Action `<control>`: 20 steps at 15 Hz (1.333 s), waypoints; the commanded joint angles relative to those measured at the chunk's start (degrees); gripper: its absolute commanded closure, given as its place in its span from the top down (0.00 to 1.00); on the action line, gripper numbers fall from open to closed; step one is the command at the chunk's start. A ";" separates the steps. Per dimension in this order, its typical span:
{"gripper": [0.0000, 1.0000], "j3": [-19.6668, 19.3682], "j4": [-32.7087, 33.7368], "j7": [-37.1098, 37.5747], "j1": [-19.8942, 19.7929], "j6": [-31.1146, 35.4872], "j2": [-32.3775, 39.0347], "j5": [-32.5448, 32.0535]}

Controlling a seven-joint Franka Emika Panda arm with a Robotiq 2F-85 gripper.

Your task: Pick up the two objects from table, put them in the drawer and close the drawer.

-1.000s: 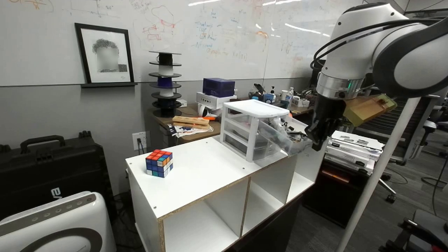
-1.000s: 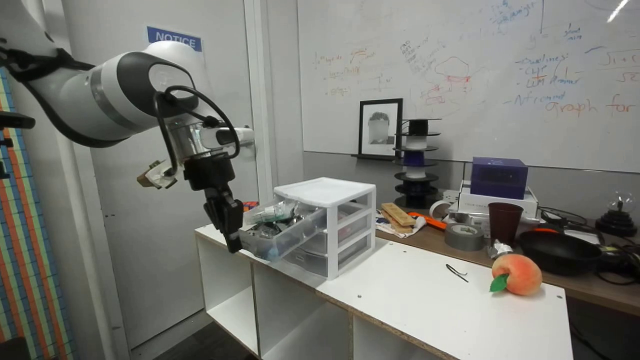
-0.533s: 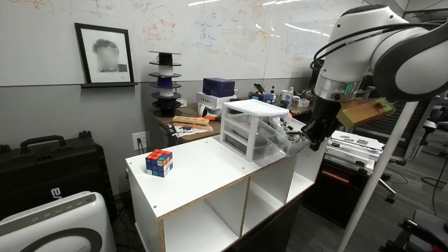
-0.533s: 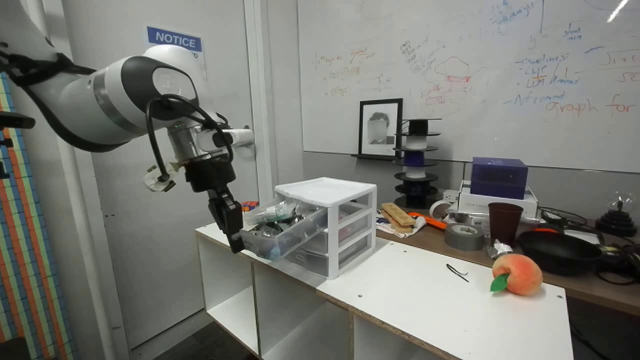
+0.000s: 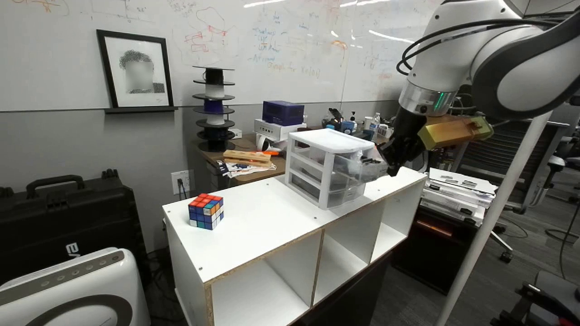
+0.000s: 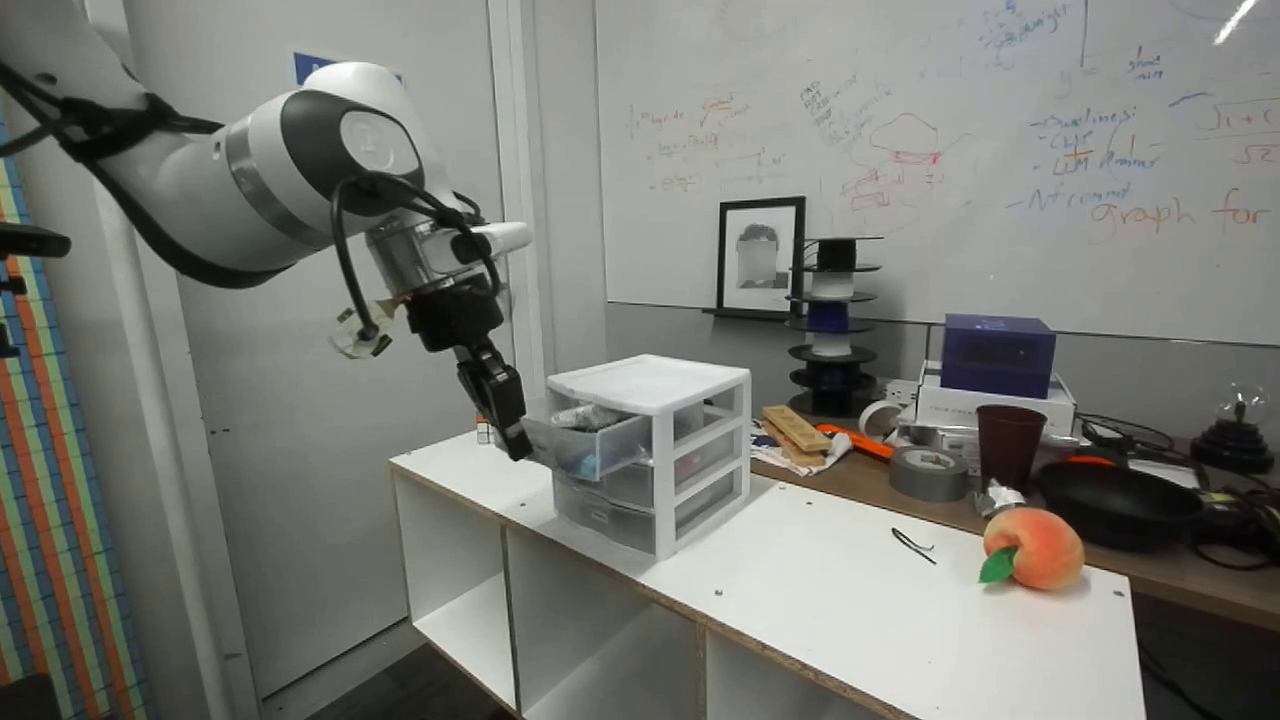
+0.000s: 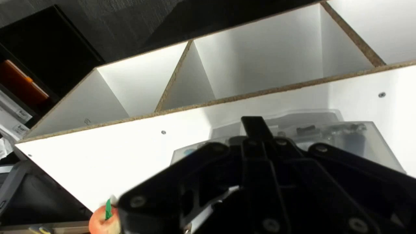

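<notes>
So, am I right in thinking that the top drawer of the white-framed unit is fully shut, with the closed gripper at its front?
Not quite: the top drawer is partly open, sticking out of the white-framed unit, as both exterior views show. The closed gripper is indeed at its front.

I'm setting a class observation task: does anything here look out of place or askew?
A thin black strip lies loose on the white shelf unit near the peach, like a stray scrap. The top drawer juts from its frame, but with the gripper at its front, that's probably the task itself. No spill shows.
</notes>
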 commanded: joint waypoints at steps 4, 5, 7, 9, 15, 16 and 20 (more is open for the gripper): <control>0.02 -2.45 8.82 4.90 1.10 2.07 6.54 -4.93; 0.01 -2.86 9.66 5.14 1.41 1.97 7.36 -5.09; 0.02 -3.65 11.08 5.56 2.15 1.63 8.57 -5.39; 0.02 -4.71 12.14 6.69 2.88 1.60 9.58 -7.06; 0.01 -7.08 14.36 8.83 4.56 2.16 12.37 -9.92; 0.01 -7.36 14.55 8.80 4.71 2.48 12.73 -9.97; 0.01 -8.08 15.43 9.36 5.30 3.25 13.56 -10.80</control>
